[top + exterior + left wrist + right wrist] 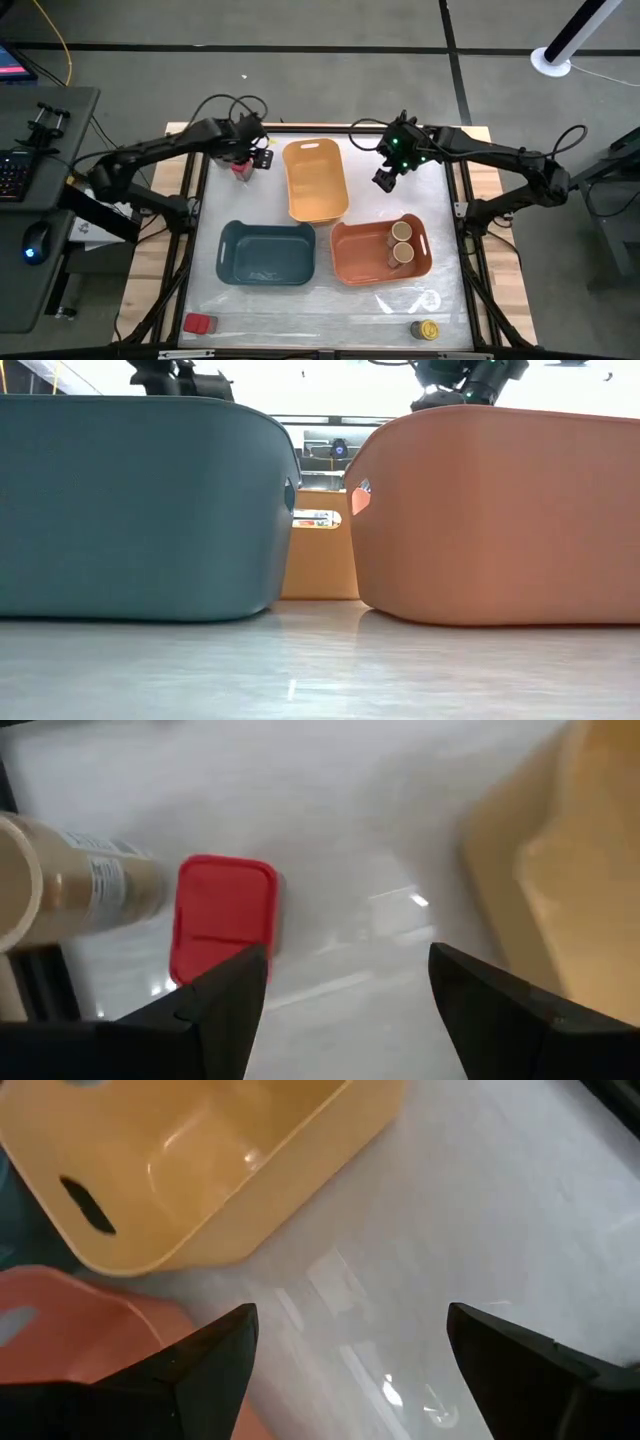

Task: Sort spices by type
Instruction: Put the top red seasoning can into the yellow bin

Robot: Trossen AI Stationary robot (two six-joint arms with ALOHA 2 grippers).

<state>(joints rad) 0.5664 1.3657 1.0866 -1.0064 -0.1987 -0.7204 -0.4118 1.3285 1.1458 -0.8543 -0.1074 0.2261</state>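
Observation:
My left gripper (pixel 246 157) is open over the table's far left. Just past one finger in the left wrist view (pixel 345 995) stands a red tin (pixel 222 915), also seen in the high view (pixel 240 169). A tan-lidded jar (pixel 70 885) stands upright beside the tin. My right gripper (pixel 386 178) is open and empty over bare table right of the yellow bin (pixel 345 1365). Two tan-lidded jars (pixel 402 243) stand upright in the orange bin (pixel 345 262). A second red tin (pixel 200 323) and a yellow-lidded jar (pixel 427 329) sit at the near edge.
The yellow bin (pixel 315 205) sits far centre and holds nothing I can see. The teal bin (pixel 232 262) sits near left, beside the orange bin. In the low view the teal bin (pixel 140 510) and orange bin (pixel 500 510) block most of the table behind them.

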